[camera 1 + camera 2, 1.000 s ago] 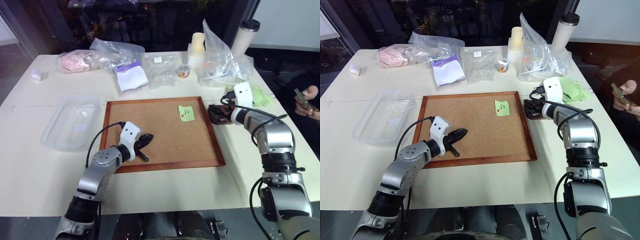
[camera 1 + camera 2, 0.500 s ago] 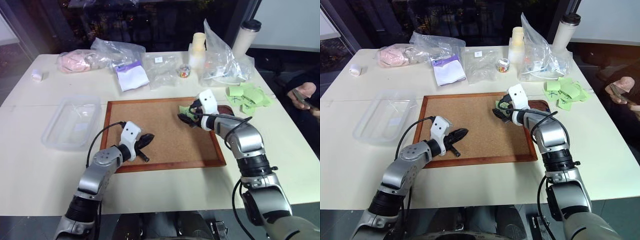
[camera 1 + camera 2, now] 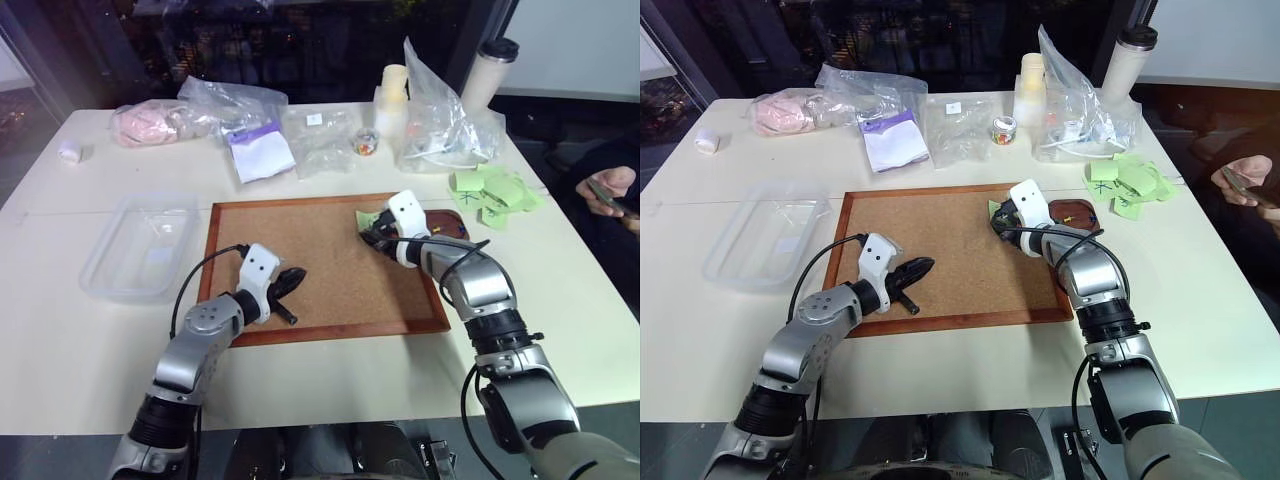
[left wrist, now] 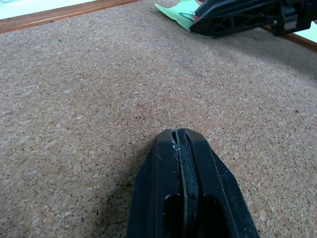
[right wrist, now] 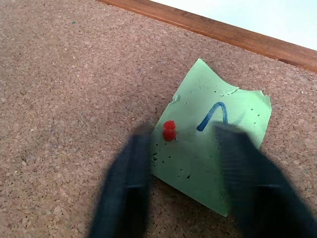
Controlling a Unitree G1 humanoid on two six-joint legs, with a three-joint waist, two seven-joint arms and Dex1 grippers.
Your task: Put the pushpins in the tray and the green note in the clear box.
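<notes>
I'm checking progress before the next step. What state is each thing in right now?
green note: flat on the cork board, pinned.
pushpin: red, stuck through the note, upright.
right pincer: open, fingers either side of the pin.
left pincer: shut, empty, over bare cork.
clear box: open-topped, no note inside.
tray: on the table beside the board.
tumbler: upright, lid on.

My left gripper (image 4: 181, 144) is pressed shut, arm bent and low. My right gripper (image 5: 181, 148) has its fingers (image 5: 126, 191) parted, angled down.
</notes>
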